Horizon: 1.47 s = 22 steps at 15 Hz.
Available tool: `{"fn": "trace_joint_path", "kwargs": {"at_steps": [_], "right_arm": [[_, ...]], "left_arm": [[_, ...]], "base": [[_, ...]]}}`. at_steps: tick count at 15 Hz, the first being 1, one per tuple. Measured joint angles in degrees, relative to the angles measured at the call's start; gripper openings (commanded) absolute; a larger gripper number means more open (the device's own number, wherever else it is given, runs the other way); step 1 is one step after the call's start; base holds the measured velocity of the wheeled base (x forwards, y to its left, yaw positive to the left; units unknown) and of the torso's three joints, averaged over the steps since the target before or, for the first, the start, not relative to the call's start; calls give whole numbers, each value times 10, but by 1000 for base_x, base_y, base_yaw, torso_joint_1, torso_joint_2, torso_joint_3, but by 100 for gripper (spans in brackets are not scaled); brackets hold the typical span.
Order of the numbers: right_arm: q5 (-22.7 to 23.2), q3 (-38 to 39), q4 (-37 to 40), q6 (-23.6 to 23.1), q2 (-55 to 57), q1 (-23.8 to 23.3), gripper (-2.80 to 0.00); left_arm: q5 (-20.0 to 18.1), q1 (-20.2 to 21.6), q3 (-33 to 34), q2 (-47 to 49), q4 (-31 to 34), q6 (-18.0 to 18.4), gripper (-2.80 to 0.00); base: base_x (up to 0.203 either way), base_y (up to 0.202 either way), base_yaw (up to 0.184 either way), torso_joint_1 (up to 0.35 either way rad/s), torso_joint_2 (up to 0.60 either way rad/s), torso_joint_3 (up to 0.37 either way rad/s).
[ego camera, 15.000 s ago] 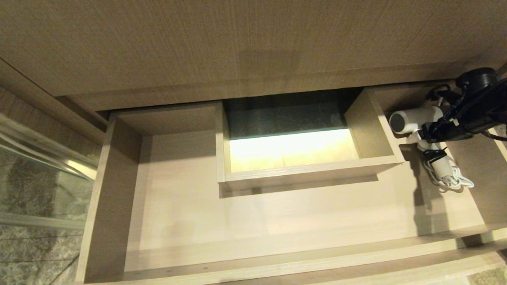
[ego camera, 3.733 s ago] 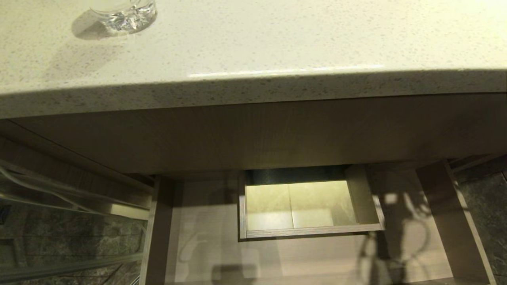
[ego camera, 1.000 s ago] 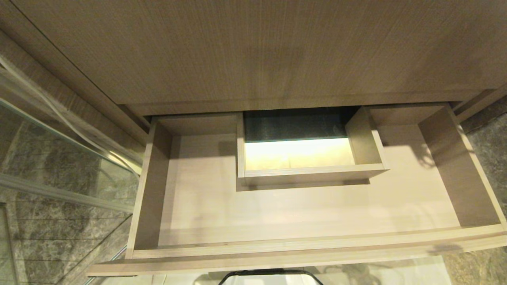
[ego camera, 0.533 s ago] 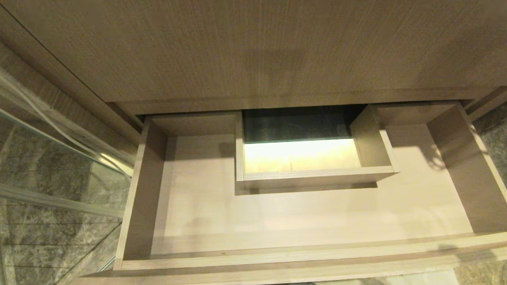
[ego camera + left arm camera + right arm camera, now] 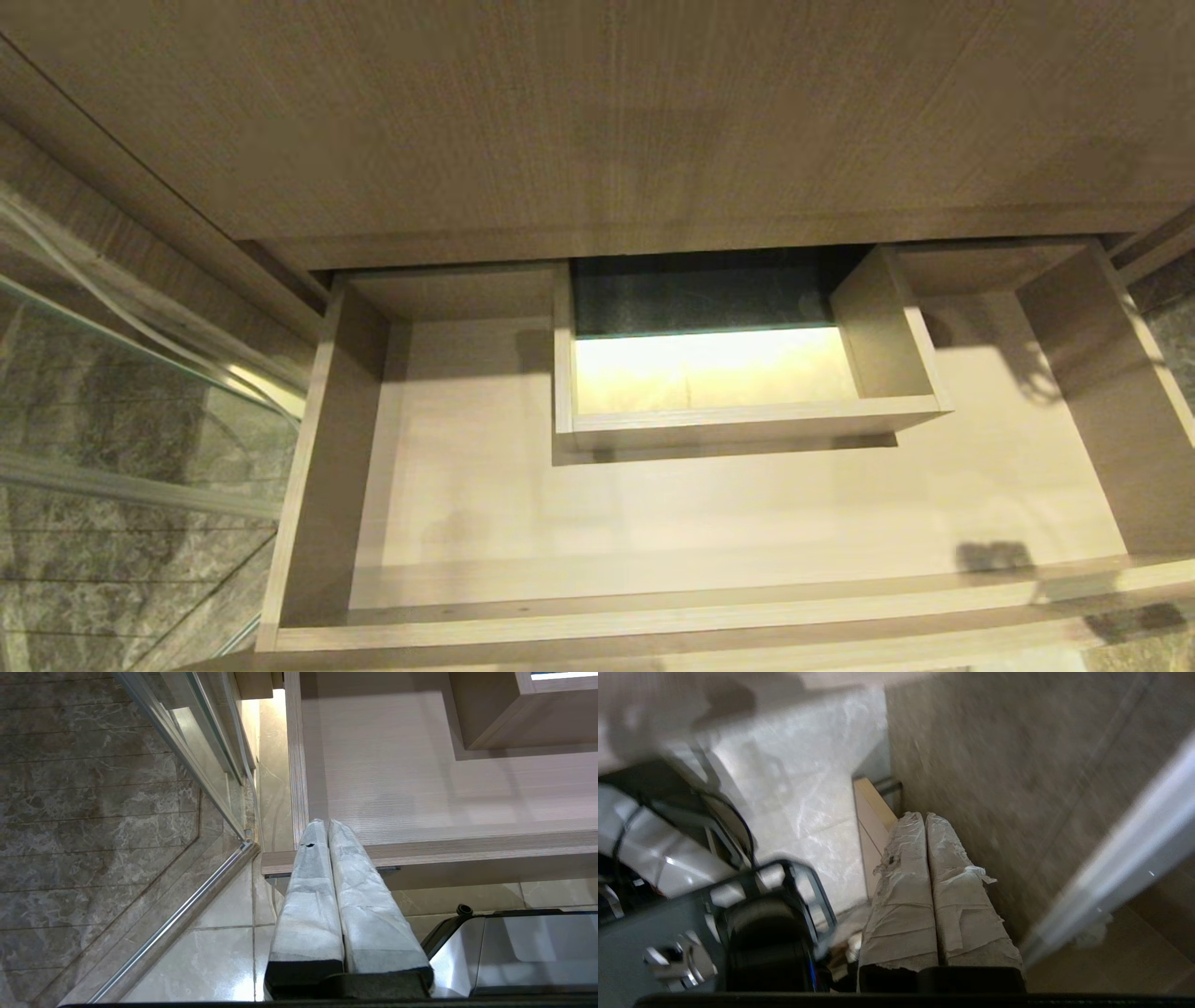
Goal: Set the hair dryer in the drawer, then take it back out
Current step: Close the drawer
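– Marble-look floor tiles [image 5: 93, 812] and glass panel [image 5: 112, 392] are seen beside the drawer [image 5: 653, 616]: pulled out, light wood-grain, boxed cut-out [image 5: 747, 420] w/ lit bottom.
– Hair dryer?
– Not seen in any view. Left gripper [image 5: 327, 823] is shown pressed shut, wrapped pads, by drawer's front corner; right gripper [image 5: 924, 816] likewise shut, nothing held, near a grey wall; head view shows neither.

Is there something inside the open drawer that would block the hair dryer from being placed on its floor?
Only the boxed cut-out at the rear middle of the drawer takes space; the floor around it is free. The hair dryer appears in no view.
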Motion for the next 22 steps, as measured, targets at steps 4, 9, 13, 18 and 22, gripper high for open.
{"fn": "trace_joint_path", "kwargs": {"at_steps": [4,9,13,18,22], "right_arm": [[121,39,-18,-4,63,-5,-280],[133,59,33,-6,113,-7,-280],[134,63,34,-6,158,-8,-280],[136,61,0,-8,216,-8,-280],[137,48,-28,-18,272,-7,-280]], "left_arm": [[0,0,0,0,0,0,-280],[0,0,0,0,0,0,-280],[0,0,0,0,0,0,-280],[0,0,0,0,0,0,-280],[0,0,0,0,0,0,-280]], "base": [[0,0,0,0,0,0],[0,0,0,0,0,0],[0,0,0,0,0,0],[0,0,0,0,0,0],[0,0,0,0,0,0]]}}
